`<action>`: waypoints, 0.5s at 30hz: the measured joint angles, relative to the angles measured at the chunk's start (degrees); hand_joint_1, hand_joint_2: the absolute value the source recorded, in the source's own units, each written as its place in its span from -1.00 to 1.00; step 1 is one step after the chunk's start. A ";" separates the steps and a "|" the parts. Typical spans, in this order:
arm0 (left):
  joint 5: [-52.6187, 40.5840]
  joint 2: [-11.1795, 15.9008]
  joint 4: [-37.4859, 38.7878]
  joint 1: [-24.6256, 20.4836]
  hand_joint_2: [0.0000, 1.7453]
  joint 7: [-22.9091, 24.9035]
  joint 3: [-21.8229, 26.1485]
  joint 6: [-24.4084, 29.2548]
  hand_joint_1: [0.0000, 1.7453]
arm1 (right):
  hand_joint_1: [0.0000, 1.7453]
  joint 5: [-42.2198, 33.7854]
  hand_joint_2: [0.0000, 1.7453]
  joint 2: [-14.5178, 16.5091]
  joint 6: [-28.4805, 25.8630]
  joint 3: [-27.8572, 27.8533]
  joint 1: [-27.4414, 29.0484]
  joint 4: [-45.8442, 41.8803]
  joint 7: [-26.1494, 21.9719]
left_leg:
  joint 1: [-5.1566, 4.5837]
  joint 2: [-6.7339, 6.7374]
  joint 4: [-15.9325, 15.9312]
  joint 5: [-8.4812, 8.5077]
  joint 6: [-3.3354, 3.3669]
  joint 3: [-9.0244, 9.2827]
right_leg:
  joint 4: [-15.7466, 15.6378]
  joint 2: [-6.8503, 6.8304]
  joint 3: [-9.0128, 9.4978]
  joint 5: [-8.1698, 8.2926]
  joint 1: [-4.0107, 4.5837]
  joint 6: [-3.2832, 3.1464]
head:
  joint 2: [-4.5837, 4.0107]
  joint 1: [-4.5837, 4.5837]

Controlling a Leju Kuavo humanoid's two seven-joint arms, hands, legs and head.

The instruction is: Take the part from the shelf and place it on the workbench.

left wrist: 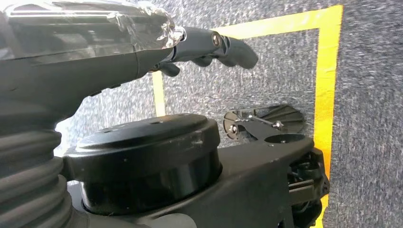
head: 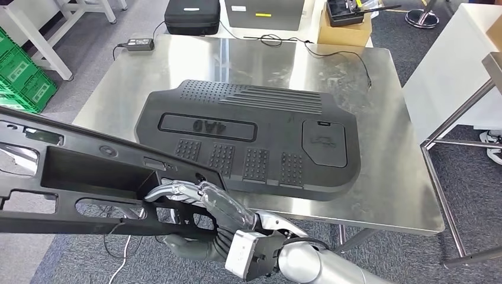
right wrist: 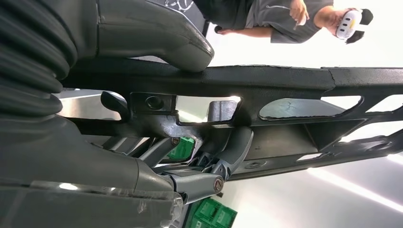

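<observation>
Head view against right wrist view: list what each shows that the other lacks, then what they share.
Head view alone: the steel workbench with a large black cover lying on it, a power adapter and a cardboard box.
Right wrist view alone: a person standing beyond the part.
Shared: the right hand gripping the long black frame part, and the green crates.

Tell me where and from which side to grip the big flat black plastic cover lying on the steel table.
Probably the near long edge of the flat black plastic cover, approached from the robot's side. It lies flat on the steel table, so only its rim offers a hold, and that edge sits nearest the table's front. The right hand currently holds the long black plastic frame part, so set that down first.
</observation>
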 joint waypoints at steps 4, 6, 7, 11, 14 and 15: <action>0.13 0.00 0.00 0.01 1.00 0.03 0.00 -0.14 -1.00 | 1.00 0.00 1.00 0.01 -0.05 0.00 0.00 0.00 -0.01 | 0.03 0.00 -0.26 0.01 -0.03 0.13 | 0.00 -0.01 0.01 -0.08 0.01 -0.03 | 0.00 -0.34; 0.13 0.00 0.00 0.00 1.00 0.03 0.00 -0.21 -1.00 | 1.00 0.00 1.00 0.01 -0.06 0.00 0.00 0.00 -0.01 | 0.04 0.00 -0.36 0.04 -0.07 0.18 | 0.00 -0.01 0.01 -0.09 0.01 -0.05 | 0.00 -0.47; 0.13 0.00 0.00 0.01 1.00 0.03 0.00 -0.23 -1.00 | 1.00 0.00 1.00 0.01 -0.06 0.00 0.00 0.00 -0.01 | 0.04 0.00 -0.39 0.06 -0.11 0.19 | 0.00 -0.01 0.01 -0.09 0.02 -0.05 | 0.00 -0.50; 0.11 0.00 0.00 0.01 1.00 0.03 0.00 -0.26 -1.00 | 1.00 -0.01 1.00 0.01 -0.07 -0.01 0.01 0.00 -0.06 | 0.04 0.00 -0.44 0.14 -0.23 0.21 | 0.00 -0.01 0.02 -0.09 0.03 -0.07 | 0.00 -0.59; 0.09 0.00 0.00 0.01 1.00 0.01 0.00 -0.26 -1.00 | 1.00 -0.01 1.00 0.01 -0.08 -0.01 0.01 0.00 -0.08 | 0.04 0.00 -0.44 0.16 -0.26 0.22 | 0.01 -0.01 0.03 -0.07 0.03 -0.09 | 0.00 -0.56; 0.07 0.00 0.00 0.01 1.00 0.01 0.00 -0.26 -1.00 | 1.00 -0.01 1.00 0.01 -0.08 -0.01 0.01 0.00 -0.08 | 0.03 0.00 -0.44 0.17 -0.27 0.22 | 0.01 -0.01 0.04 -0.07 0.03 -0.09 | 0.00 -0.54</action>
